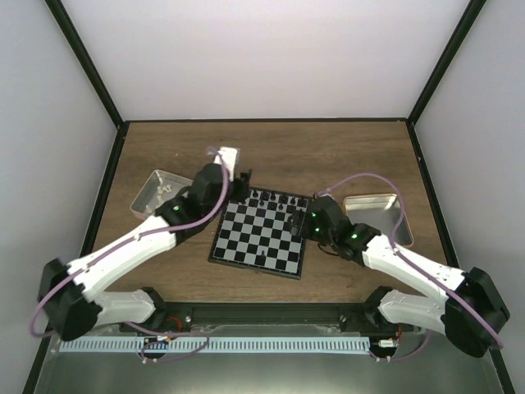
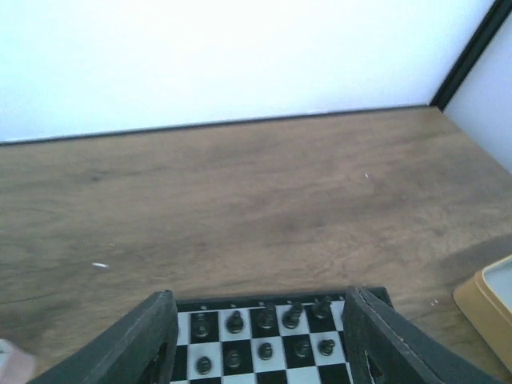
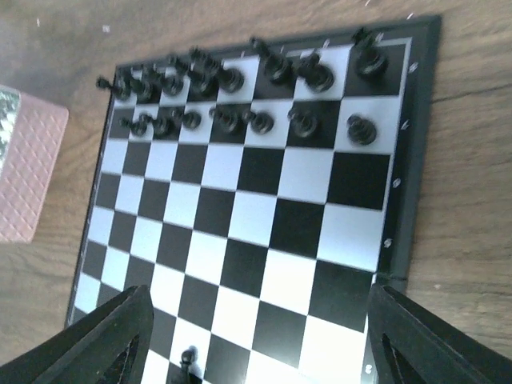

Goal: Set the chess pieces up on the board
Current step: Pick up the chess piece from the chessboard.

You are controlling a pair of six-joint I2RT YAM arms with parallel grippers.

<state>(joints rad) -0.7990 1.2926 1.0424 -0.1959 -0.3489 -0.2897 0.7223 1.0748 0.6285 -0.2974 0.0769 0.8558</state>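
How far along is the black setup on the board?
Done: black chess pieces fill the two far rows of the board, though the crowded left end is too tight to count. In hand: nothing. The left gripper is open over those rows and the right gripper is open above the near half. Left: one stray black piece stands alone by the near edge and probably belongs with the others.

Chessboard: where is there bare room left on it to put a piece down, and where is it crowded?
The middle rows of the board are bare, between the black pieces packed on the two far rows and a lone piece by the near edge. The wooden table beyond the board is also free.
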